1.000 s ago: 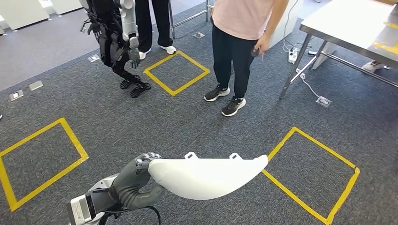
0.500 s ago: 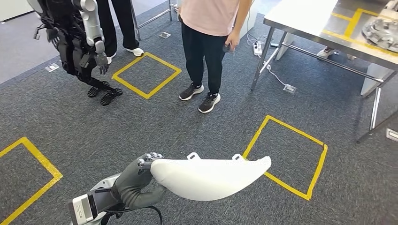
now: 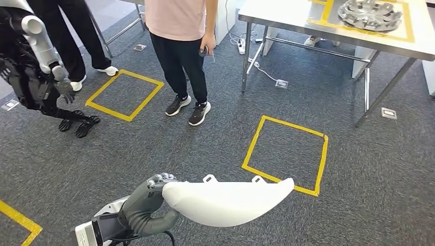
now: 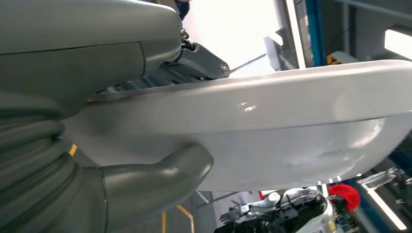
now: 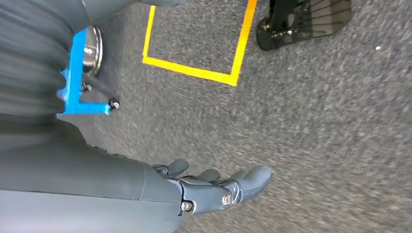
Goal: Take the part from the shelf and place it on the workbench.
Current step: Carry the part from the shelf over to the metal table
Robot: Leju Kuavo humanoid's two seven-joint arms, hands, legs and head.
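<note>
The left hand [image 3: 146, 205] grips one end of the long curved white plastic part [image 3: 231, 201] above grey carpet, while the right hand's [image 5: 214, 187] fingers [image 5: 252, 178] hang loosely apart, holding nothing

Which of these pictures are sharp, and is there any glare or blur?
Head view: sharp and evenly lit, the left hand holding the white part, soft shadows under the workbench. Left wrist view: bright glare behind the part, washing out the background. Right wrist view: carpet smeared by motion blur; the right hand hangs with nothing in it.
</note>
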